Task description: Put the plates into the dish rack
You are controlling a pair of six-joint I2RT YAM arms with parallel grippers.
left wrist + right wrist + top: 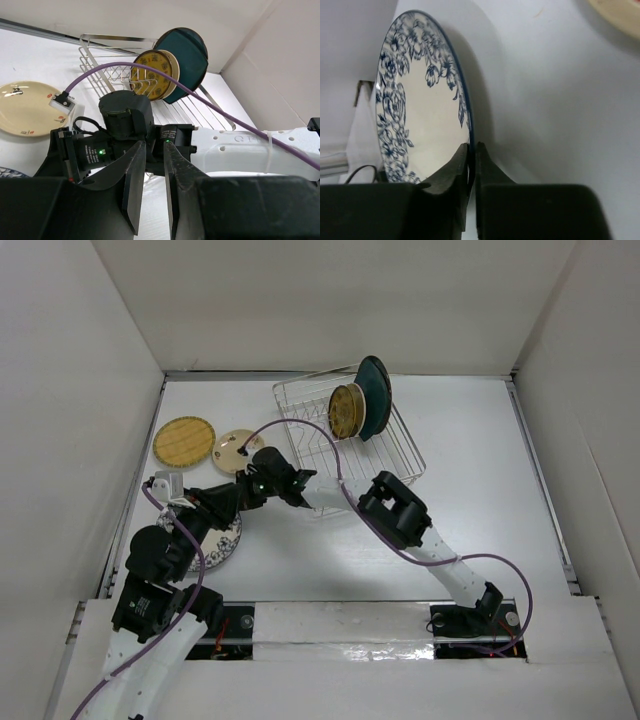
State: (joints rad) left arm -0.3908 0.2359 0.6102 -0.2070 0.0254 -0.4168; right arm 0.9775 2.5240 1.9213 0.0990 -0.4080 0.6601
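The dish rack [400, 455] stands at the back middle. The dark teal plate [377, 395] and the gold plate [347, 410] stand upright in it; both also show in the left wrist view, teal [192, 57] and gold [152, 75]. My right gripper [472, 147] is shut on the rim of the white plate with blue pattern [427, 120], which is tilted up off the table at the near left [222, 540]. My left gripper [154, 150] is slightly open and empty, right beside the right wrist. The yellow woven plate [184, 440] and the cream plate [238, 450] lie flat at the far left. A pale champagne plate shows in the rack between the gold and teal plates.
White walls close the table on the left, back and right. The right arm [410, 525] reaches across the middle in front of the rack, trailing a purple cable [330, 440]. The left arm [165, 550] stands over the near left corner.
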